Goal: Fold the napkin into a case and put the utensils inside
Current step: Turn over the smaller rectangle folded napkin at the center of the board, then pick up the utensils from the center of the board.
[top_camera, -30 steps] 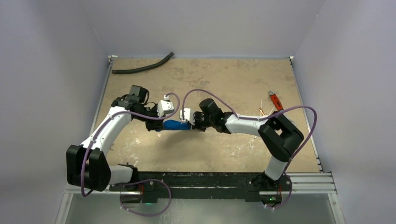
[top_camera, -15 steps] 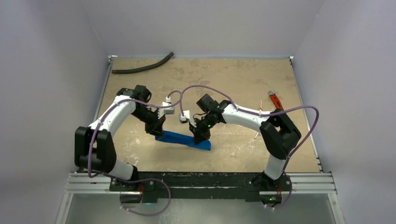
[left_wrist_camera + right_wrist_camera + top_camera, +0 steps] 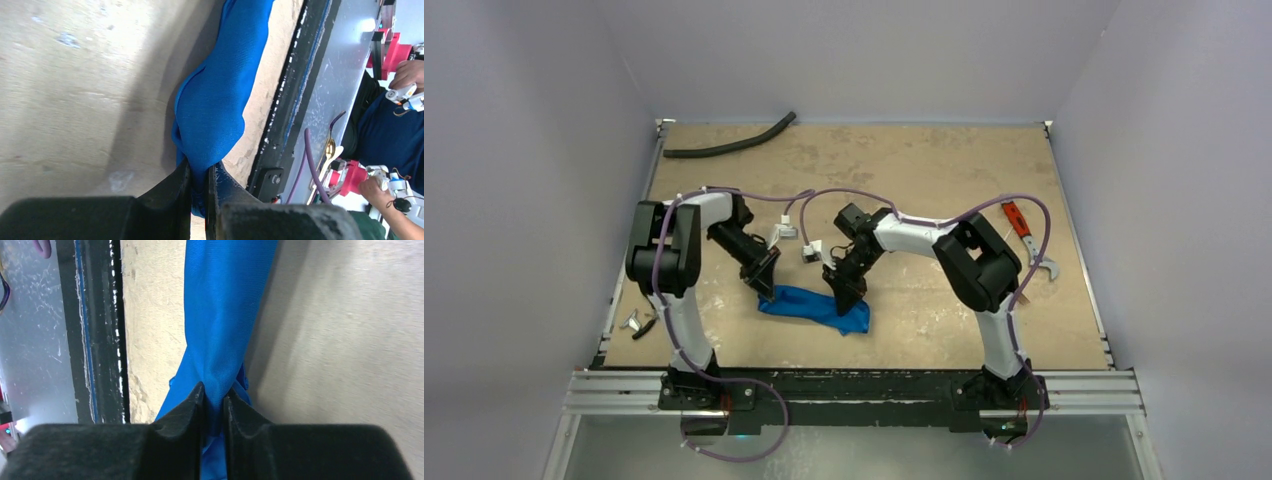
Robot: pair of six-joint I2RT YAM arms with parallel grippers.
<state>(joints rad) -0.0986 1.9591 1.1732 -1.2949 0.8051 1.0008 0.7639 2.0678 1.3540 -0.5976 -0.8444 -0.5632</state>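
The napkin lies as a bunched blue strip on the surface, near its front edge, stretched between the two arms. The left tool is nearly closed, pinching the cloth's left end. The right tool likewise nips a fold near the right end. A wrench lies far right.

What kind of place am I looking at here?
Probably a robotics lab test cell: left arm and right arm bolted to a rail, a walled-in table, a person working beside it.
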